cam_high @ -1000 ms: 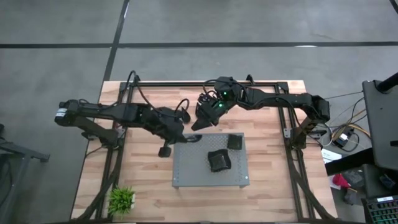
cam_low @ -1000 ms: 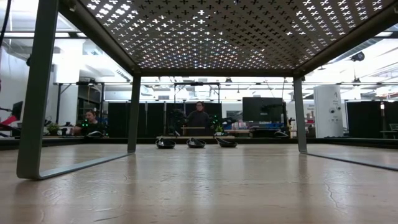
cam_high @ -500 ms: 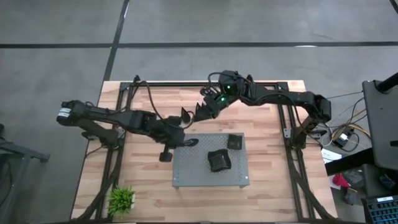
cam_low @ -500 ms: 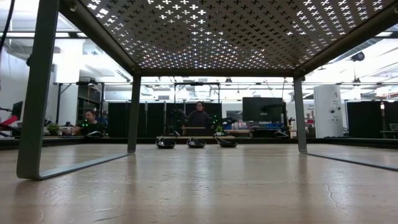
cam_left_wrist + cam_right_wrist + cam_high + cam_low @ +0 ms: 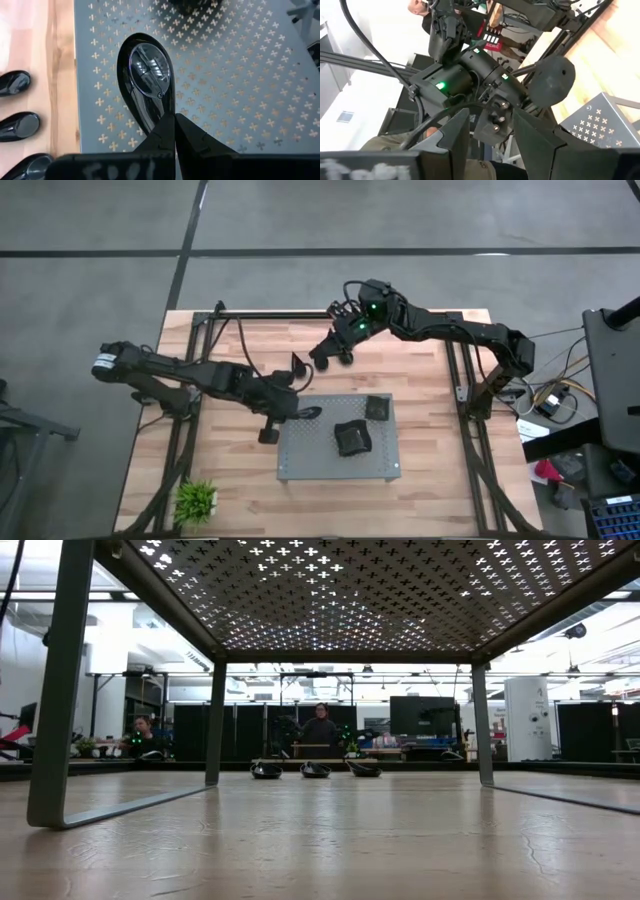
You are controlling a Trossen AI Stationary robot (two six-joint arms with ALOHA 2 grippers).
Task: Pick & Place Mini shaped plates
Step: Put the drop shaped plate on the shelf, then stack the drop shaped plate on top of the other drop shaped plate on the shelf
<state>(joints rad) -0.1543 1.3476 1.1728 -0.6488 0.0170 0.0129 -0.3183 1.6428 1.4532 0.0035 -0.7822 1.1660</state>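
Two arms over the wooden surface [image 5: 420, 480]. Left claw [image 5: 174, 119] pinching the narrow tip of a teardrop plate [image 5: 146, 80] lying at the left edge of the perforated board [image 5: 340, 463], long axis running away from the claw. Right claw [image 5: 488, 131] spread, empty, pulled farther back toward the far edge than a second ago.

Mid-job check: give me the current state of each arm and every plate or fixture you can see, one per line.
left gripper: shut on the teardrop plate's tip, over the board.
teardrop plate: lying on the board, pinched at its tip.
right gripper: open, empty, raised over the table's far side.
grey perforated board: standing on legs.
stacked plates: resting on the board.
three plates: sitting on the tabletop.
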